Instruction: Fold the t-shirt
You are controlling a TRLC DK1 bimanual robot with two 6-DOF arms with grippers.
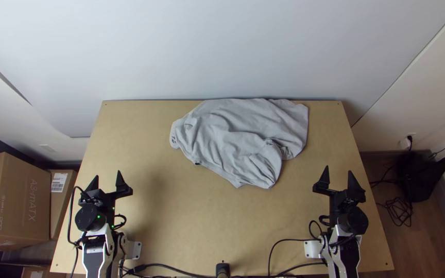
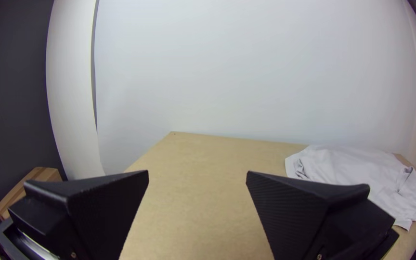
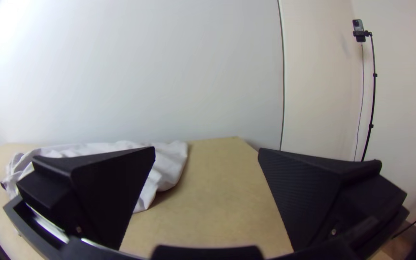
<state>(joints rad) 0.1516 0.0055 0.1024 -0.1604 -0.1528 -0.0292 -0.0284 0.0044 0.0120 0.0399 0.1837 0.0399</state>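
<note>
Grey, soft-looking t-shirt (image 1: 238,139) at 12 o'clock on the worktop (image 1: 181,221), its top side up against the far edge; rumpled, part bunched, part spread, no neat fold seen; outline lopsided, blunt corner at 2 o'clock, lobe hanging to 6, narrower bundled end at 9; thin creases run across the middle, thicker rolls near 4; small dark mark on the rim about 8; sleeves and collar can't be told apart for sure.

Step in hand, judged: the very start, nothing folded; shirt needs opening out and flattening first. Next move calls for both arms reaching toward 12, pinching edges or corners at the 9 and 3 sides, then pulling apart and toward 6; thin knit should pinch easily but likely bunches, and a grip could take two layers at once; far rim might slip over the edge if pushed.

Left claw (image 1: 108,176) at 8 in the top view, fingers wide apart, nothing between; right claw (image 1: 338,171) at 4, likewise spread and empty; both well apart from the cloth; fingers matt black, wedge-shaped, inner pads finely ribbed.

Worktop pale wood, smooth, flat; black cable (image 1: 292,239) curving at 5; plain smooth white wall (image 1: 222,46) beyond at 12; brown cardboard box (image 1: 21,195), square-edged, between 8 and 9.
</note>
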